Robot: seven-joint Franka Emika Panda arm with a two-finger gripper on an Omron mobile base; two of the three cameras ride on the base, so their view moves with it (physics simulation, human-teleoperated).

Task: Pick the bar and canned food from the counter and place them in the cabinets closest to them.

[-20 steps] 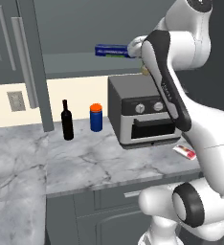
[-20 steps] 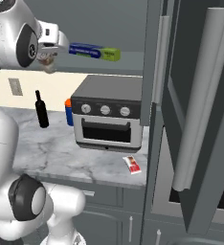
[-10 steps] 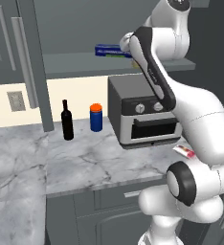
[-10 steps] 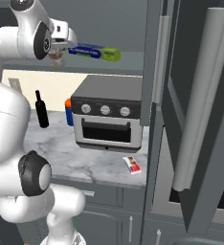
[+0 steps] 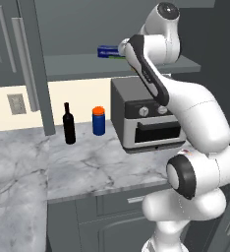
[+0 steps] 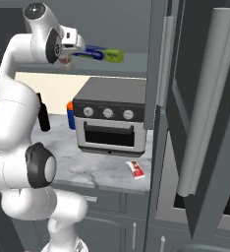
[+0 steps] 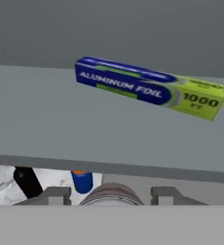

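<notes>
While the gripper [image 7: 111, 194], jaws closed around the canned food [image 7: 111, 196], hovers at the cabinet shelf [image 7: 47, 124] edge at bottom centre of the hand view, the bar [image 6: 135, 169] lies on the counter [image 6: 97, 170], lower centre; neither item seems placed yet.

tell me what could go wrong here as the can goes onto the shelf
1. The canned food sits between the pincer fingers at about the height of the shelf front edge; going straight in, it could hit the lip.
2. The aluminum foil box lies farther back on that shelf, so a deep push might shove it.
3. The bar lies near the counter edge, so a wide arm swing could knock it off.
</notes>
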